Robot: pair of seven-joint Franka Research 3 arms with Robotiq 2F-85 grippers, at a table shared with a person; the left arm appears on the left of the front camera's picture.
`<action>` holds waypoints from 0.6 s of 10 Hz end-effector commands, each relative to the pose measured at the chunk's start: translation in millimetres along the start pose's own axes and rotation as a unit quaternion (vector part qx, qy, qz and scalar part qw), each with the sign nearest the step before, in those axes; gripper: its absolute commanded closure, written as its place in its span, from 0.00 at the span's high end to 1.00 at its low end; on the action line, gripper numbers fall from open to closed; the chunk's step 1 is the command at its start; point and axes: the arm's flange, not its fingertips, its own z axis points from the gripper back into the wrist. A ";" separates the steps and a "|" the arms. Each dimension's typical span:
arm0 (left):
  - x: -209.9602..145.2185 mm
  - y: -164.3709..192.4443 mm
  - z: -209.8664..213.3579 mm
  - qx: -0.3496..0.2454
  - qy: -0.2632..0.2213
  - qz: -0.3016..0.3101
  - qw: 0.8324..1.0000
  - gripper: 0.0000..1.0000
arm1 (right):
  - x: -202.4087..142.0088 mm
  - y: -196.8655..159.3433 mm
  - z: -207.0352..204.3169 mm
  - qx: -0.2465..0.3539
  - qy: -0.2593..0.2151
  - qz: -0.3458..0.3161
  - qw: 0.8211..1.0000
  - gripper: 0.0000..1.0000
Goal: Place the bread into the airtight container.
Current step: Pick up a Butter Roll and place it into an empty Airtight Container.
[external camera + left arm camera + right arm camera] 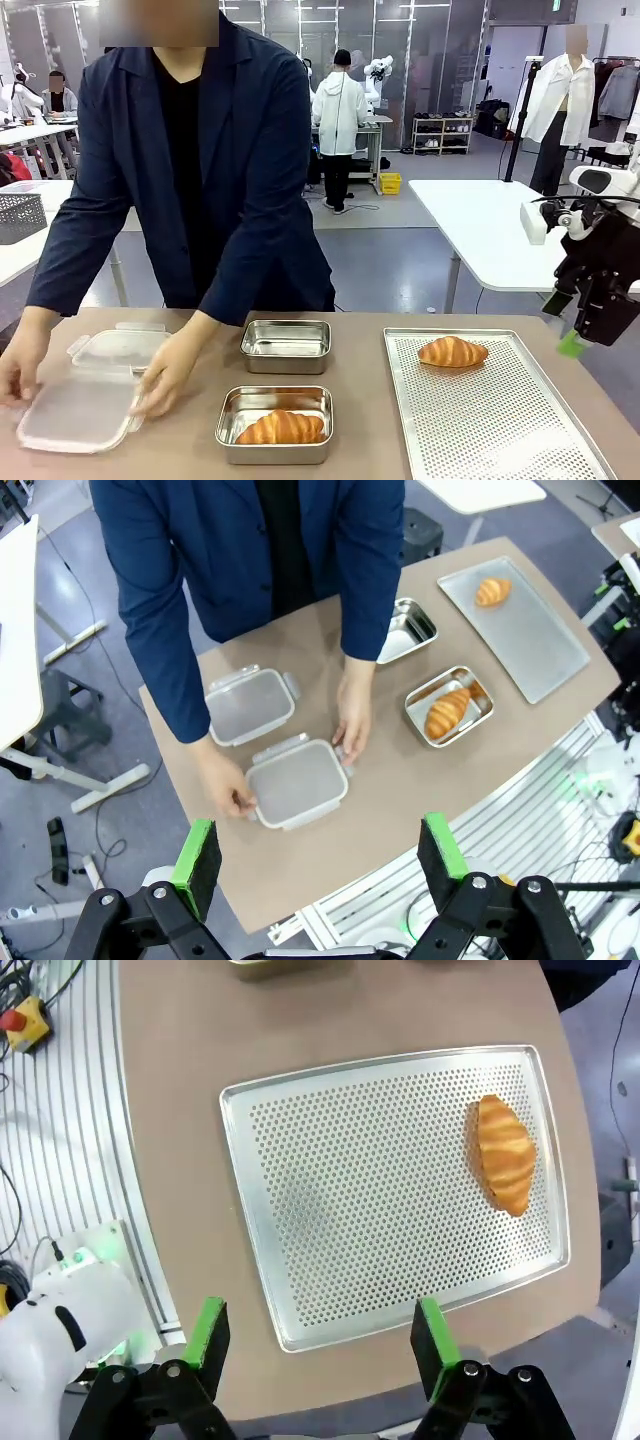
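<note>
Bread (452, 351): one croissant is lying at the far end of the perforated tray (500, 420), toward the person (200, 150); I am taking this piece as the target.
Bearing: in the right wrist view it is sitting ahead of the right hand (320, 1330) and off to one side, so I am expecting a reach out over the tray with a sideways shift.
Axis: its long axis is running along the tray's far edge, crosswise to the line between the two pads; as I am judging it, the jaws would be closing across its narrow width.
Right hand: hanging above the tray's right edge, jaws spread wide and holding nothing.
Left hand (317, 845): hovering high over the desk (390, 790), well left of the tray, jaws apart and empty; I am reckoning the right one is nearer.
Airtight containers: steel boxes, standing just left of the tray; a clear plastic lid is lying farther left with the person holding it by its edges with both hands; a second clear lid (250, 705) is lying just beyond it.
Boxes: the two steel boxes are standing between the tray and the lids, the nearer box (226, 425) holding a second croissant (282, 428), the farther box (287, 345) empty; the person's forearms are leaving the drop spot uncovered.
</note>
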 end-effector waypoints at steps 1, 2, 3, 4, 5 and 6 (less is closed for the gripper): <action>0.2 -0.7 0.2 0.001 0.002 -0.005 1.000 1.00 | 0.1 -1.1 2.7 0.003 0.002 0.003 1.000 0.91; 0.2 -0.7 0.2 0.001 0.002 -0.005 1.000 1.00 | 0.0 0.0 0.0 0.000 0.000 0.000 1.000 0.91; 0.2 -0.7 0.2 0.001 0.002 -0.005 1.000 1.00 | 15.1 -15.3 -12.3 -0.007 0.004 0.014 1.000 0.91; 0.2 -0.7 0.2 0.001 0.002 -0.005 1.000 1.00 | 26.8 -48.1 -29.0 -0.012 0.025 0.033 0.999 0.91; 0.2 -0.7 0.2 0.001 0.002 -0.005 1.000 1.00 | 33.5 -87.4 -48.6 0.009 0.028 0.048 0.998 0.91; 0.2 -0.7 0.2 0.001 0.002 -0.005 1.000 1.00 | 40.2 -121.4 -72.7 0.012 0.027 0.046 0.999 0.91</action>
